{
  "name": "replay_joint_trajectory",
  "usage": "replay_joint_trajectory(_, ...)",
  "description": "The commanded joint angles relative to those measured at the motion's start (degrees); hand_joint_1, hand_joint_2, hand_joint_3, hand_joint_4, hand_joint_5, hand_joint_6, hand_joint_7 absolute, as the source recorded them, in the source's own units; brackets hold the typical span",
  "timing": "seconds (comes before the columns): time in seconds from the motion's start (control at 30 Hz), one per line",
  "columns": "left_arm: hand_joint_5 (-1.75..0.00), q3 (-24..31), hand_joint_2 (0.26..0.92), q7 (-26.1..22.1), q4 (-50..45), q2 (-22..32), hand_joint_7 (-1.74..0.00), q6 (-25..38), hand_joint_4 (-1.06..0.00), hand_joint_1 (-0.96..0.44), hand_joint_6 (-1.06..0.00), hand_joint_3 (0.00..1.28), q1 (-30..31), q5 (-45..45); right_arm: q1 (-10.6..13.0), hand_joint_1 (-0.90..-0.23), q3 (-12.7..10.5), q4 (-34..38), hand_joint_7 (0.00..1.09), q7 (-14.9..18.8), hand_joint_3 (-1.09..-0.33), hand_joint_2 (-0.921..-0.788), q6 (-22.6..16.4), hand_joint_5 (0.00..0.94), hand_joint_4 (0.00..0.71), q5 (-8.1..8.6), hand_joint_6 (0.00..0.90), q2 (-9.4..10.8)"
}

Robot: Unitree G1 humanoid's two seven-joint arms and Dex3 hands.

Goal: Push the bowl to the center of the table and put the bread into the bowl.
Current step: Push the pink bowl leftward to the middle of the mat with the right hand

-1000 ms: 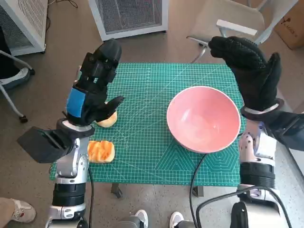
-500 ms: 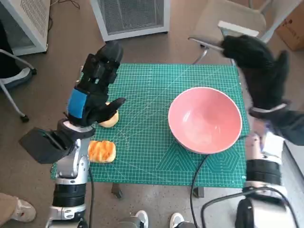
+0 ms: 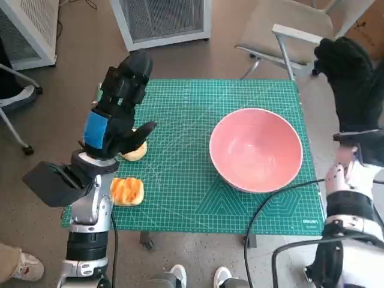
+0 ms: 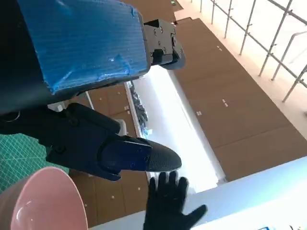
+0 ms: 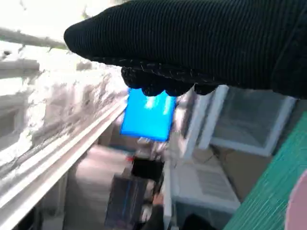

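A pink bowl (image 3: 256, 149) sits on the right half of the green cutting mat (image 3: 186, 174); its rim also shows in the left wrist view (image 4: 43, 201). An orange-topped bread roll (image 3: 126, 191) lies at the mat's near left corner, and a second pale roll (image 3: 135, 151) is partly hidden under my left hand. My left hand (image 3: 117, 114), blue tape on its back, hovers above the mat's left side, fingers spread, holding nothing. My gloved right hand (image 3: 354, 84) is raised beyond the table's right edge, apart from the bowl, fingers extended and empty; it also appears in the left wrist view (image 4: 170, 201).
A grey chair (image 3: 288, 30) stands behind the table's far right corner. A white ventilated cabinet (image 3: 162, 21) sits behind the table. A cable (image 3: 258, 210) trails over the mat's near right edge. A person's shoes (image 3: 180, 277) show below the table.
My right hand has swung out to the right, from above the bowl's far right rim to beyond the table's edge. The bowl, the bread and my left hand have stayed put.
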Motion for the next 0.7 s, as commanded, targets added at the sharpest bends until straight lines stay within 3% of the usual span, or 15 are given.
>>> replay_joint_trajectory(0.03,0.00,0.0,0.921,0.3,0.0,0.0,-0.49,-0.8,-0.09,-0.62,0.00,0.20,0.5,0.7,0.2,-0.620,-0.2,2.4,0.23,-1.9,-0.748,-0.921,1.4,0.000,0.162,-1.35,0.193,-0.3)
replay_joint_trajectory(0.37,0.00,0.0,0.921,0.7,-0.3,-0.1,-0.49,-0.7,-0.08,-0.62,0.00,0.20,0.8,0.7,0.7,-0.620,-0.2,4.5,0.21,-4.8,-0.766,-0.921,3.4,0.000,0.153,-3.08,0.181,-0.6)
replay_joint_trajectory(0.7,0.00,0.0,0.921,1.4,-1.1,-0.1,-0.48,0.1,-0.07,-0.61,0.00,0.20,1.5,0.4,1.7,-0.566,-0.3,6.1,0.19,-6.8,-0.819,-0.921,7.3,0.002,0.133,-3.85,0.165,-0.7)
